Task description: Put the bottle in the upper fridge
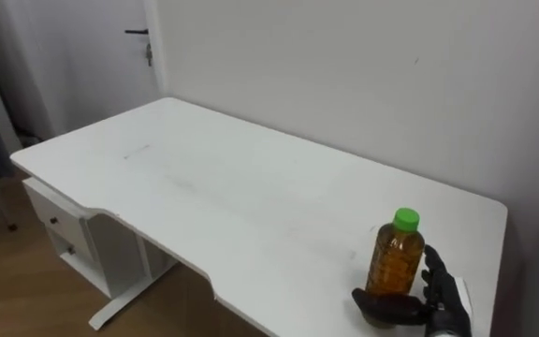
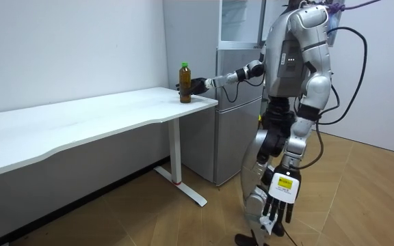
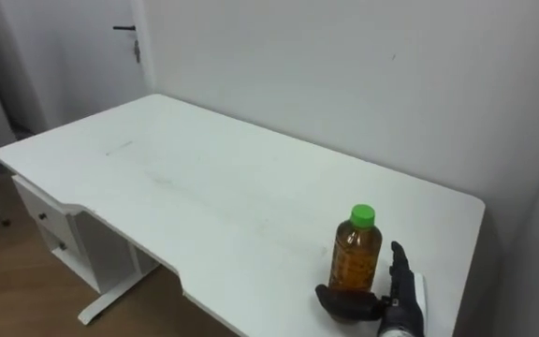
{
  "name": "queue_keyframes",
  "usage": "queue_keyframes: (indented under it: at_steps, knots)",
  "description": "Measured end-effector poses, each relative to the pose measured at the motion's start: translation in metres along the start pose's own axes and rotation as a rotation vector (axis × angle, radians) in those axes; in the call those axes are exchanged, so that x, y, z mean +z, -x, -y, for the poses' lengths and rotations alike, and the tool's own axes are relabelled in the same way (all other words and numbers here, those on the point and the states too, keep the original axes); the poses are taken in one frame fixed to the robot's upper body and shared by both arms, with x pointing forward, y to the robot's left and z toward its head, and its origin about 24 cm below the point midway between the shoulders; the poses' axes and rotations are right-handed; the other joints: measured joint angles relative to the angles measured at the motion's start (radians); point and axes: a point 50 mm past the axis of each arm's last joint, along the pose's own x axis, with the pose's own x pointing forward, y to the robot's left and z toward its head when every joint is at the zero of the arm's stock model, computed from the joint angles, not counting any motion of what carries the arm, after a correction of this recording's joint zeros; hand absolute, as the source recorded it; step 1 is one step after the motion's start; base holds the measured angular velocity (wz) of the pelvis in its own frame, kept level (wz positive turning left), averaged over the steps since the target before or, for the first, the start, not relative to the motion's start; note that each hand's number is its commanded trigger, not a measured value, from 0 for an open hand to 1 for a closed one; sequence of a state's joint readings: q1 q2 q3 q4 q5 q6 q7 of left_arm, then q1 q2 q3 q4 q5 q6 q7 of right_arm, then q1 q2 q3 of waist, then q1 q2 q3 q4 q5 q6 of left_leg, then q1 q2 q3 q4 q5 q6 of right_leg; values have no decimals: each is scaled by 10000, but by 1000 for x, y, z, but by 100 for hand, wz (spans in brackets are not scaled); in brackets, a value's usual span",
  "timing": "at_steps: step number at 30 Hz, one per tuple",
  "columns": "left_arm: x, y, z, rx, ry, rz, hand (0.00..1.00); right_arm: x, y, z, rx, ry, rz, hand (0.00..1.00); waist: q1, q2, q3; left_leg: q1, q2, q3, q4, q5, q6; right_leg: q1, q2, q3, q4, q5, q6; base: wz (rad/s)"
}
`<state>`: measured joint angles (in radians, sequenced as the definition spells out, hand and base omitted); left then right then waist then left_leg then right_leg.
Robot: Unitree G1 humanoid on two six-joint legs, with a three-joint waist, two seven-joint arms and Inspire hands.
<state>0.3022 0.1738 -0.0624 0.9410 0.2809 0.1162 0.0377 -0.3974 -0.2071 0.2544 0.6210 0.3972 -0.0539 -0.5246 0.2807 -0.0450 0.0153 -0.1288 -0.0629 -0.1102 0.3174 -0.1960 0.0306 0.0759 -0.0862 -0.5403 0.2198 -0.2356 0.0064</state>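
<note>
- Because the right hand (image 1: 430, 301) touches the bottle (image 1: 397, 257) only at its base, thumb hooked across the front and fingers upright against its right side, the tall bottle could tip or slip when lifted.
- Since it stands near the corner of the desk (image 1: 251, 197), a nudge could knock it to the floor.
- A low, partial grip may also fail while the robot turns to the fridge (image 2: 234, 102).
- The bottle stands upright on the desk, touching the hand at its lower right.
- The left hand (image 2: 277, 201) hangs loose at the robot's side.
</note>
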Motion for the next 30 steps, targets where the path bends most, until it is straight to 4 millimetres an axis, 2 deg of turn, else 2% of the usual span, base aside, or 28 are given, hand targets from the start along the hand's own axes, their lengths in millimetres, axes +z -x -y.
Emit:
queue_keyframes:
  at_steps: [8, 9, 13, 16, 19, 23, 26, 30]
  knots:
    - [2, 0, -2, 30, 153, 151, 0, 7, -13, 10, -359, 220, -70, 0, 58, -57, 39, -357, -4, -170, 206, 39, 46, -263, -33, -131, 176, 2, -2, 7]
    - [2, 0, -2, 32, 147, 140, 0, 7, -14, 10, -391, 249, -81, 0, 63, -62, 63, -375, -8, -172, 213, 60, 51, -285, -33, -132, 173, 7, -9, 3]
    - [-1, 0, -6, 116, 40, 85, 0, 6, -15, 11, -491, 308, -151, 0, 163, -82, 60, -414, -18, -162, 235, 66, 56, -292, -36, -126, 123, 7, -9, 0]
    - [0, 0, -10, 188, -162, 150, 0, 7, -15, 12, -587, 267, -50, 0, 214, -141, 11, -529, -12, -156, 245, 81, 45, -399, -7, -123, 16, 50, -10, 0]
    - [-1, 0, -10, 187, -169, 131, 0, 7, -16, 13, -640, 256, 25, 0, 222, -132, 16, -532, -21, -208, 240, 88, 49, -403, 14, -141, 49, 66, -4, 0]
    - [-2, 0, -10, 175, 5, 108, 0, 8, -18, 19, -777, 360, 90, 0, 240, -166, 30, -612, -53, -329, 194, 97, 57, -406, -16, -372, 50, 69, 4, 9]
    - [-4, 1, -10, 174, -3, 42, 0, 8, -19, 21, -918, 423, 70, 0, 274, -246, 66, -651, -57, -388, 206, 107, 45, -408, -5, -391, 44, 69, 4, 7]
    - [-6, 1, -10, 162, 0, 1, 0, 8, -20, 22, -982, 474, 42, 0, 285, -284, 61, -682, -65, -409, 223, 108, 44, -418, -3, -405, 29, 70, 4, 3]
